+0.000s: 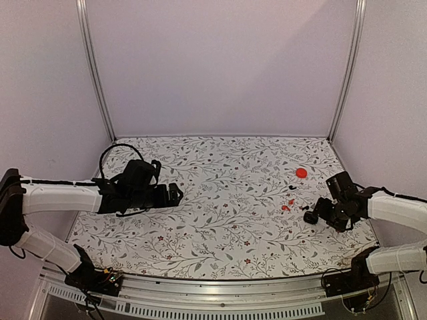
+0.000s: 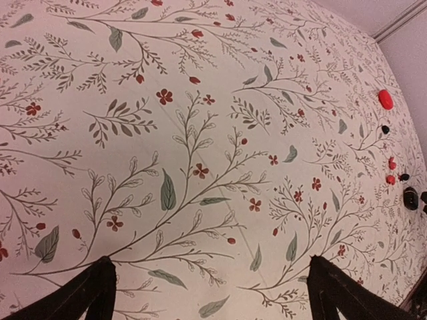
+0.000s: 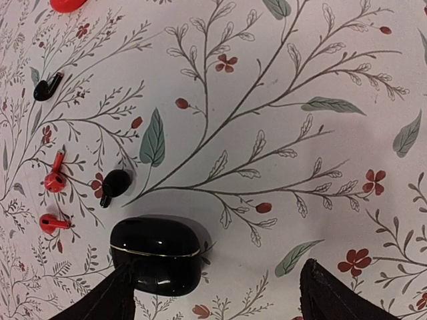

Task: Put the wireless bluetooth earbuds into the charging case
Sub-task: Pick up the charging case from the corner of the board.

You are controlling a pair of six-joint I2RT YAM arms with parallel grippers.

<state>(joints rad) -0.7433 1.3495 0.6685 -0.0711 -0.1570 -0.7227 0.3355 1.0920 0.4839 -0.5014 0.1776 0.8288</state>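
Two tiny red earbuds [image 3: 55, 179] [image 3: 52, 223] lie on the floral cloth; they also show in the top view [image 1: 287, 205]. Two black earbuds [image 3: 48, 87] [image 3: 115, 183] lie near them. A glossy black charging case [image 3: 157, 255] with a gold seam lies closed. My right gripper [image 3: 213, 300] is open and empty, low over the cloth; its left finger [image 3: 100, 300] is at the case's near left corner. A red case [image 1: 301, 173] lies farther back, closed. My left gripper [image 1: 175, 194] is open and empty, far to the left, over bare cloth [image 2: 207, 293].
The floral cloth [image 1: 227, 220] covers the whole table. White walls with metal posts [image 1: 347, 73] close in the back and sides. The left wrist view shows the red case [image 2: 385, 99] and the buds at its far right edge.
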